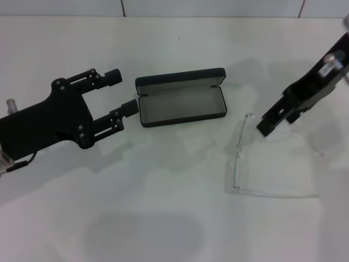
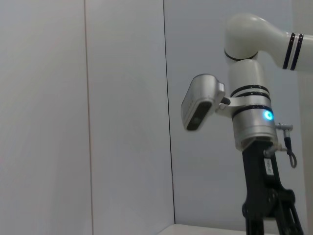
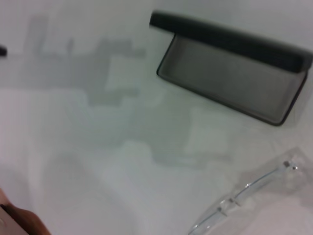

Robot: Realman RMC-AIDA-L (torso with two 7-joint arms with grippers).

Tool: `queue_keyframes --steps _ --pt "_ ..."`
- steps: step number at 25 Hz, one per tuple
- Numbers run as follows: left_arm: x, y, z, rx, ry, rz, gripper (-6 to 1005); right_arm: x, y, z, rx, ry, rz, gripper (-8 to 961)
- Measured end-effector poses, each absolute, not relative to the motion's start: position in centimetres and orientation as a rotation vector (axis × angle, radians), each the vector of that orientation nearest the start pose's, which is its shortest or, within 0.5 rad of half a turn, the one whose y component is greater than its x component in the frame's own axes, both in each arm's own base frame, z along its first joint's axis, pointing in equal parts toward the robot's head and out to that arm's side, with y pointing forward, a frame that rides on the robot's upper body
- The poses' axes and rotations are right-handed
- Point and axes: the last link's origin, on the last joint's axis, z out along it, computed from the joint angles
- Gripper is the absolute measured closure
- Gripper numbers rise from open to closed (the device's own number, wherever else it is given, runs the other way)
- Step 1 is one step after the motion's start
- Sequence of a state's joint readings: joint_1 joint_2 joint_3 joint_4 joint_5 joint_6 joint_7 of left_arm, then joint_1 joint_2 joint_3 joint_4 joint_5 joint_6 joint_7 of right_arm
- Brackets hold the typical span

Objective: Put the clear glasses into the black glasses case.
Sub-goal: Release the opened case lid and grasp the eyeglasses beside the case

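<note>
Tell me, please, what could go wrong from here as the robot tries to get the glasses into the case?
The transparent, thin-armed clear plastic glasses lie unfolded on the white table; the right gripper, beside one arm, could misjudge them or push them away. Spread open, they may not fit the slim black hinged glasses case. The open left gripper might nudge the case.

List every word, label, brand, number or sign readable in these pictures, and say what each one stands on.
None can be read.
The black glasses case lies open, showing plain grey lining; no lettering shows on it.
The clear glasses carry no visible marking.
A small pale label on the right arm's black gripper mount, seen from the left wrist, is too small to read.
The left gripper bears no text.
</note>
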State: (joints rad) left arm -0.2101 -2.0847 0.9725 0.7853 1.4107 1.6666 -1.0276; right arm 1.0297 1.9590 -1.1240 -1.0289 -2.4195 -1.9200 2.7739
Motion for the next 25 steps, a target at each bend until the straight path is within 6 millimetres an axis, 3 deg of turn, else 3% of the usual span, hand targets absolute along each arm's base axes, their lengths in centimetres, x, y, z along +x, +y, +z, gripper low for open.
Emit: queue_keyframes --steps 10,25 --pt "-26.9 27.0 2.3 -2.499 -0.140 -0.963 390 10.2 38.7 -0.2 -2.650 1.347 -0.633 142" --pt "-27.5 27.0 1.5 -2.545 -0.173 -0.895 391 12.2 39.8 -2.4 -2.552 1.487 -0.529 163"
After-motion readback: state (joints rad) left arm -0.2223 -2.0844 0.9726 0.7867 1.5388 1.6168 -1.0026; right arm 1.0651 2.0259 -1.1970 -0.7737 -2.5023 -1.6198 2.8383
